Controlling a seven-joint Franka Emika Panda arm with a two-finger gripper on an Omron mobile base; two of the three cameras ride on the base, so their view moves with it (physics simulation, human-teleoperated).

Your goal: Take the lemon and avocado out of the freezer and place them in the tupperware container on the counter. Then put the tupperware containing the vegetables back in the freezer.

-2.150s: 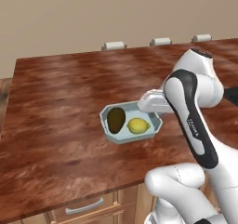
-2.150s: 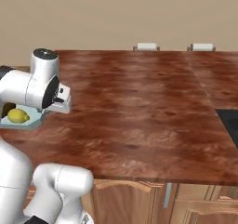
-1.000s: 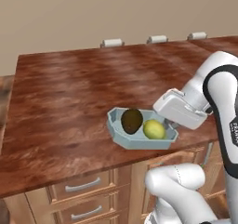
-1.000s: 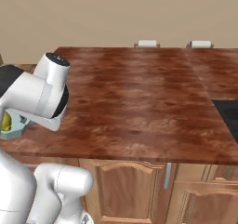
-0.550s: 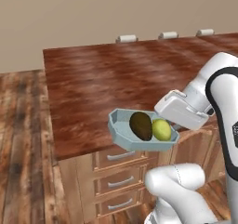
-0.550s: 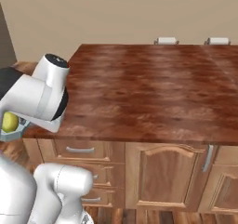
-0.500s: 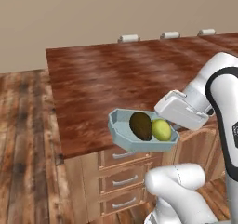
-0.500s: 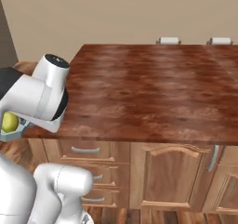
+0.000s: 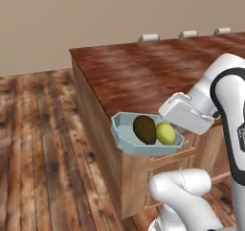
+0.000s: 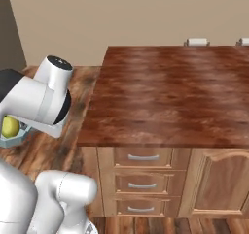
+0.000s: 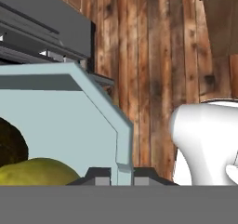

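My gripper (image 11: pixel 122 174) is shut on the rim of the pale blue tupperware container (image 9: pixel 125 140), holding it tilted in the air beside the counter's end, over the wooden floor. Inside it lie the dark brown avocado (image 9: pixel 144 129) and the yellow-green lemon (image 9: pixel 166 133), side by side. In the hand view the tupperware container's wall (image 11: pixel 69 116) is close up, with the lemon (image 11: pixel 37 173) and the avocado (image 11: pixel 8 145) at the lower left. In the right base view the lemon (image 10: pixel 9 126) peeks out behind the arm. The freezer's dark grey side (image 10: pixel 7 29) shows at the far left.
The reddish-brown counter (image 9: pixel 158 67) stands to the right, with drawers (image 10: pixel 143 158) below it. Bare plank floor (image 9: pixel 43 144) spreads to the left. A dark grey panel with pale ledges (image 11: pixel 46 28) sits beyond the tub in the hand view.
The whole picture has shifted: the base has moved away from the counter, which now lies further right with more floor showing. The tub with both fruits stays in my grip.
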